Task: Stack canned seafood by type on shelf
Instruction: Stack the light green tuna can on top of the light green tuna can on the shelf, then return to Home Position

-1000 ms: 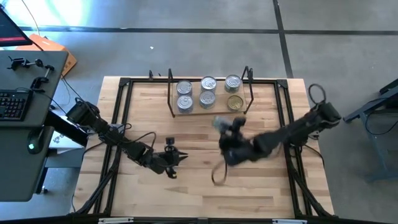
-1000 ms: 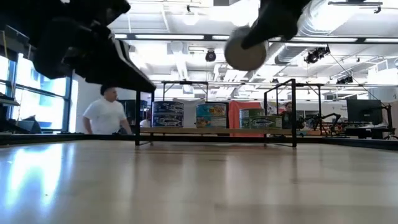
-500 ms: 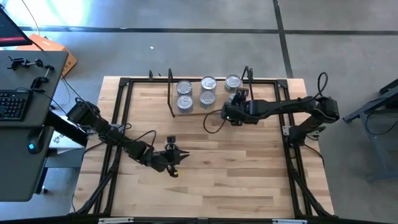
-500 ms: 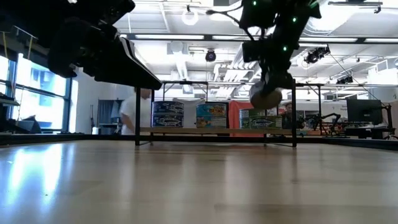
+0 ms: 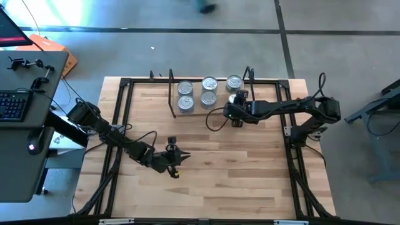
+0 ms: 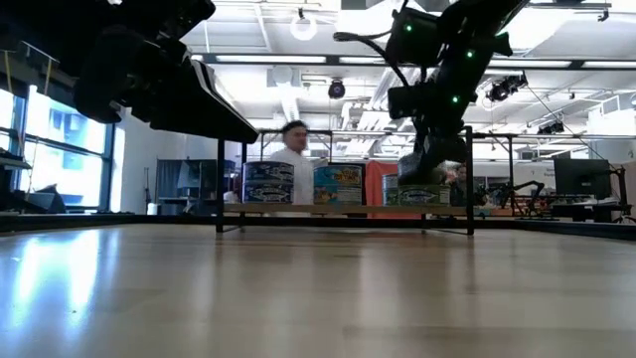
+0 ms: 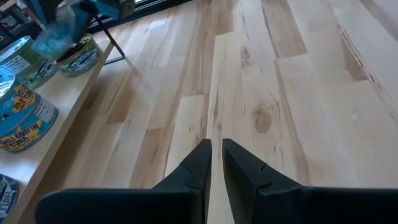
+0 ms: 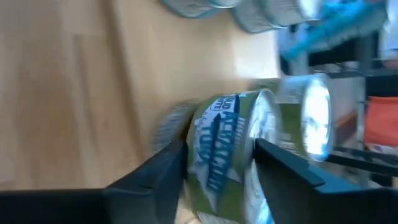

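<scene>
1 green-labelled tin [image 8: 227,155] — silver-lidded — clamped in right gripper [image 8: 217,163].

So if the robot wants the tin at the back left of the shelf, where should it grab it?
Probably the round side wall of the back-left tin, fingers coming straight down from above: it sits upright, another tin stands close in front, the shelf's wire frame beside.
</scene>
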